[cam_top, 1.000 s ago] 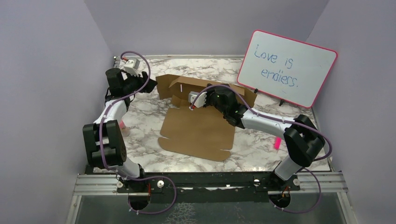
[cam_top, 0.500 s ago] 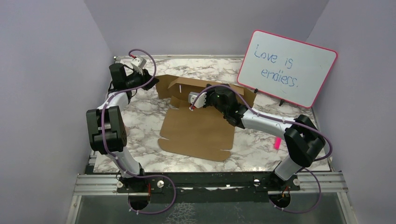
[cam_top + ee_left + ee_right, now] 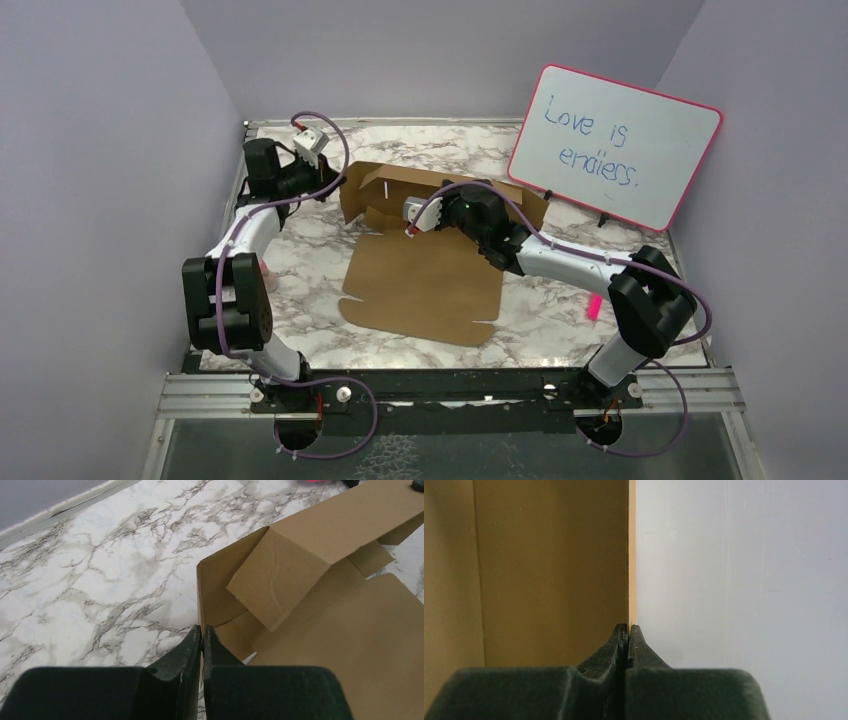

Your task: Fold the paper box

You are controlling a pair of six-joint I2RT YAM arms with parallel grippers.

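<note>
Item: plain brown die-cut cardboard paper box (image 3: pixel 425 285), rear walls raised and front panel flat, on the grey-veined white marble desk (image 3: pixel 300 290), left of and nearer than the pink-rimmed whiteboard (image 3: pixel 620 140).

Grips: the left hand (image 3: pixel 201 632) is pinched narrow on the upright end wall farthest from the whiteboard. The right hand (image 3: pixel 626 630) is pinched on a thin raised wall edge nearer it.

Step, judged: standing the walls up. The next move probably calls for tucking the loose inner flap without buckling the corner.

Obscured: the right fingertips in the overhead view.
</note>
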